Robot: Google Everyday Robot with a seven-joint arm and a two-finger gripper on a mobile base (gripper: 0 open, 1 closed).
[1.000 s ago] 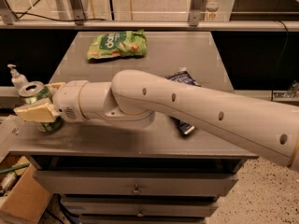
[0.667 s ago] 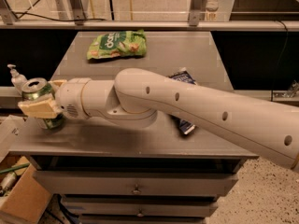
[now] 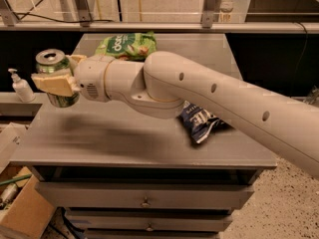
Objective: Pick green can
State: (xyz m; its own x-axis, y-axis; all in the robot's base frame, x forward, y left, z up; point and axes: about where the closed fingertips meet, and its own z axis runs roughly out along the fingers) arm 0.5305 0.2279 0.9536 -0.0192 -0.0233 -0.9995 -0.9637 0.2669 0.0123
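Note:
The green can [image 3: 52,66], green aluminium with a silver top, is upright in the air above the left edge of the grey table [image 3: 124,138]. My gripper [image 3: 59,77] is shut on it, with one pale finger [image 3: 52,84] across its front and the other behind it. My large white arm reaches in from the right across the table.
A flat green snack bag [image 3: 127,45] lies at the table's back. A dark blue snack bag [image 3: 199,122] lies under my arm near the middle right. A white pump bottle [image 3: 21,87] stands on a ledge to the left. A cardboard box [image 3: 22,210] sits on the floor at lower left. Drawers are below the tabletop.
My gripper has lifted the green can up off the table's left side; it now hangs well above the surface.

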